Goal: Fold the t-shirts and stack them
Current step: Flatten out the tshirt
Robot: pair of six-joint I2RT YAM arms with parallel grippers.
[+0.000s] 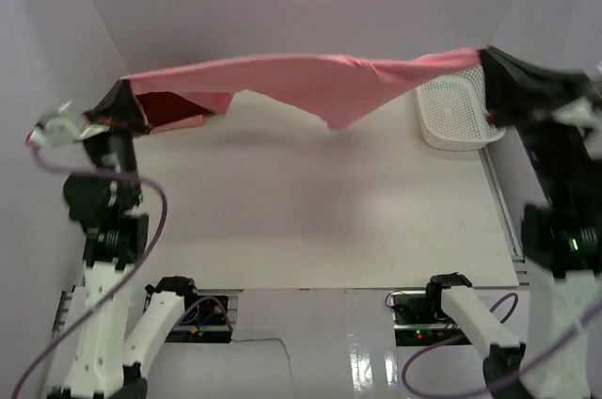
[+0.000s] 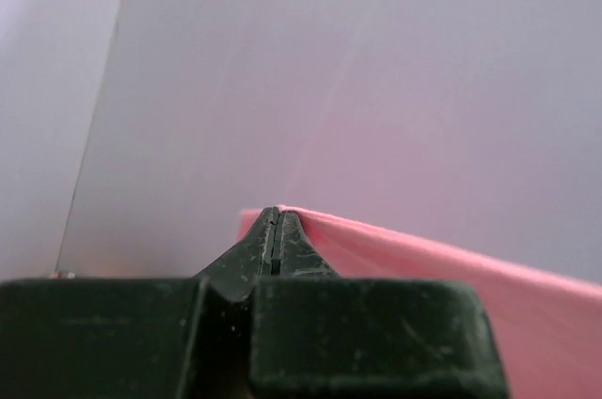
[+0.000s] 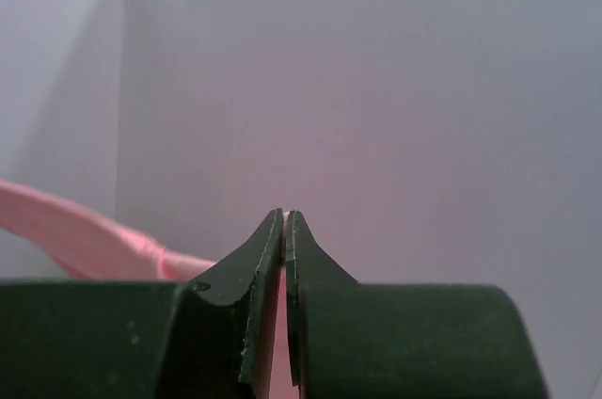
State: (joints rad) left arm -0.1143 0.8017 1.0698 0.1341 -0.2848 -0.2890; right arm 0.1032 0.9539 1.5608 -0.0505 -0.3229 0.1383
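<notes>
A salmon-pink t-shirt [image 1: 310, 79] hangs stretched in the air across the back of the table, held at both ends. My left gripper [image 1: 127, 90] is shut on its left end, and my right gripper [image 1: 483, 56] is shut on its right end. A fold of it droops to a point near the middle. In the left wrist view the left gripper [image 2: 276, 215] pinches the pink cloth [image 2: 423, 267], which runs off to the right. In the right wrist view the right gripper [image 3: 285, 218] has pink cloth [image 3: 75, 230] between its jaws, trailing left. A dark red t-shirt [image 1: 174, 109] lies under the left end.
A white mesh basket [image 1: 461, 117] stands at the back right, partly behind the shirt's right end. White walls close in the table [image 1: 310, 220] at the back and on both sides. Both arm bases sit at the near edge.
</notes>
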